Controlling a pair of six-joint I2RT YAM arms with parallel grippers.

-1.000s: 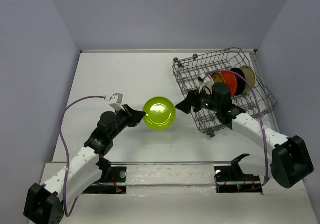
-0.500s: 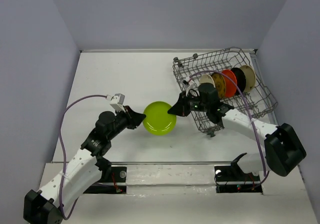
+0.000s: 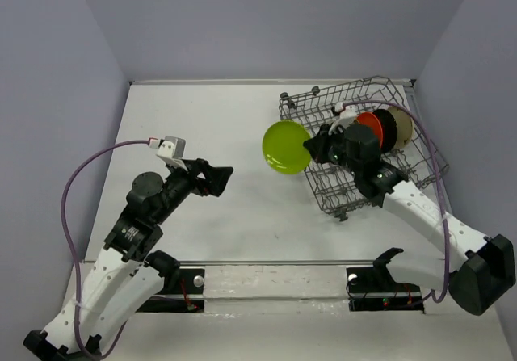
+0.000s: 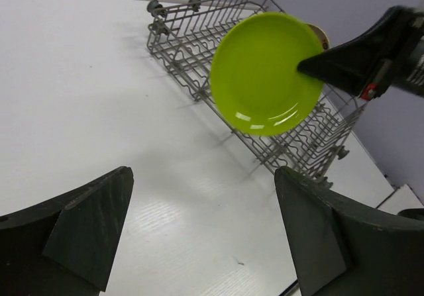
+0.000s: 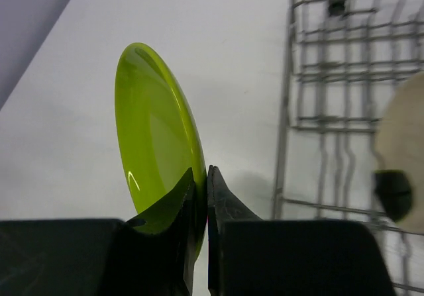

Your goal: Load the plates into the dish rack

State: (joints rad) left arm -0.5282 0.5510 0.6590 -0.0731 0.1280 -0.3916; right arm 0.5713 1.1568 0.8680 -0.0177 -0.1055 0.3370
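Observation:
The lime green plate (image 3: 285, 147) hangs on edge in the air just left of the dish rack (image 3: 331, 90). My right gripper (image 3: 313, 147) is shut on its rim, and the right wrist view shows both fingers pinching the plate (image 5: 156, 144) at the gripper (image 5: 201, 170). My left gripper (image 3: 222, 175) stands open and holds nothing, well to the left of the plate, high over the table. From the left wrist, the plate (image 4: 268, 71) shows in front of the rack (image 4: 192, 38), far beyond the gripper (image 4: 202, 173). An orange plate (image 3: 369, 125), a black plate (image 3: 386, 131) and a cream plate (image 3: 401, 125) stand upright in the rack.
The wire rack (image 5: 318, 77) sits at the back right, near the right wall. A cream plate (image 5: 397, 124) shows at the right edge of the right wrist view. White tabletop (image 3: 210, 127) lies between the two arms. A purple cable loops off each arm.
The left gripper let go of the green plate, opened wide and drew back to the left. The right gripper shut on the plate's rim and carried it up toward the rack.

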